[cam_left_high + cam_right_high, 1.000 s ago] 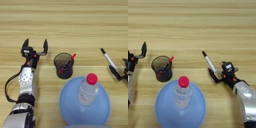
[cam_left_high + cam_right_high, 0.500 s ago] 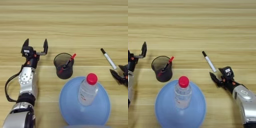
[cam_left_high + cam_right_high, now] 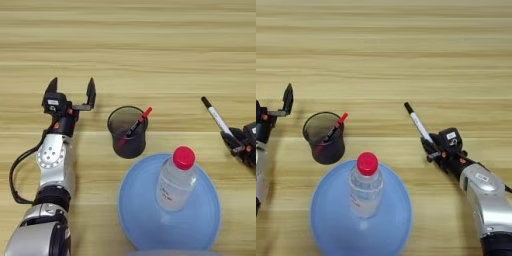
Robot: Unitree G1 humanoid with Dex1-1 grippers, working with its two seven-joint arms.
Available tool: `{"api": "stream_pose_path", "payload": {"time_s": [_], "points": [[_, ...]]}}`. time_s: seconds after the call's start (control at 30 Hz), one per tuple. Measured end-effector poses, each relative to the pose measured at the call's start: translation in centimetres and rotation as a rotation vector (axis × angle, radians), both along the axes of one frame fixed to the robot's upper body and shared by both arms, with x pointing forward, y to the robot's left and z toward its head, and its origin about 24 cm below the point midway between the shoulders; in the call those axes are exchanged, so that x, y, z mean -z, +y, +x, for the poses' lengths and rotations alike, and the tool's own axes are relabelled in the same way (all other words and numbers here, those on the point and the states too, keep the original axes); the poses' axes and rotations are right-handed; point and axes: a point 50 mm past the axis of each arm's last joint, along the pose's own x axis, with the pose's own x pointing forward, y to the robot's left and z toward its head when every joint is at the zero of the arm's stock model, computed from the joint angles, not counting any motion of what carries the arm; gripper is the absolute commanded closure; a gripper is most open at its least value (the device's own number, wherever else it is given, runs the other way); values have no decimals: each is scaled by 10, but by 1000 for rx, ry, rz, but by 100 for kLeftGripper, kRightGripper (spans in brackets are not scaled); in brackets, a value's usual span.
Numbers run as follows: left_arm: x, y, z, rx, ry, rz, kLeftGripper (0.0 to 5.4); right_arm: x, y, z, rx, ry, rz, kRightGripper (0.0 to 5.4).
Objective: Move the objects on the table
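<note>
Here, taking the blue plate as the clock centre:
Tabletop (image 3: pixel 150 45): light wood with plank lines running side to side; it carries everything.
Left claw (image 3: pixel 70 90): at about 10 o'clock, well apart from the cup; its two black fingers are spread wide and grasp nothing.
Right claw (image 3: pixel 430 150): at about 2 o'clock, at the lower end of the marker; its fingers are clenched on the marker.
Marker (image 3: pixel 417 122): white barrel, black cap, lying on the wood at 2 o'clock, cap end pointing toward 11 o'clock.
Red-capped pen (image 3: pixel 132 128): thin and dark, standing tilted inside the cup, red cap leaning toward 1 o'clock above the rim.
Cup (image 3: pixel 128 132): dark and translucent, upright at 11 o'clock, just beside the plate's rim.
Plate (image 3: pixel 145 220): blue, round, at the near edge.
Bottle (image 3: pixel 175 179): clear, red cap, upright on the plate.
</note>
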Motion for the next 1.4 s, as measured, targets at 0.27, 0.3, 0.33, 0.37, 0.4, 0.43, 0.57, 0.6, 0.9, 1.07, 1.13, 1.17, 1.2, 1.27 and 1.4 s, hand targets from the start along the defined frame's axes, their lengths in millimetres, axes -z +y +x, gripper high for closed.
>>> {"api": "stream_pose_path", "payload": {"time_s": [0.27, 0.3, 0.33, 0.37, 0.4, 0.43, 0.57, 0.6, 0.9, 1.07, 1.13, 1.17, 1.2, 1.27, 1.4], "points": [[0, 0, 0, 0, 1, 0, 0, 0, 0, 1, 0, -1, 0, 464], [0, 0, 0, 0, 1, 0, 0, 0, 0, 1, 0, -1, 0, 464], [0, 0, 0, 0, 2, 0, 0, -1, 0, 1, 0, -1, -1, 464], [0, 0, 0, 0, 2, 0, 0, -1, 0, 1, 0, -1, -1, 464], [0, 0, 0, 0, 2, 0, 0, -1, 0, 1, 0, -1, -2, 464], [0, 0, 0, 0, 2, 0, 0, -1, -1, 1, 0, -1, -3, 464], [1, 0, 0, 0, 3, -1, 0, -2, -2, 1, 3, -3, -8, 464], [1, 0, 0, 0, 3, -1, 0, -2, -3, 1, 3, -7, -9, 464], [0, 0, 1, 1, 4, -2, 0, -25, 1, 11, -27, -171, -25, 464], [1, 0, 1, 1, 7, -2, 0, -33, 9, 13, -50, -266, 7, 464], [1, 0, 1, 3, 7, -1, 0, -38, 14, 13, -65, -313, 29, 464], [1, 0, 1, 4, 7, 0, 0, -39, 15, 13, -71, -328, 35, 464], [1, 0, 1, 5, 7, 0, 0, -42, 16, 13, -79, -345, 42, 464], [1, 0, 1, 6, 7, 1, 0, -44, 19, 13, -88, -369, 59, 464], [1, 0, 1, 9, 6, 1, 0, -50, 29, 12, -113, -442, 93, 464]]}}
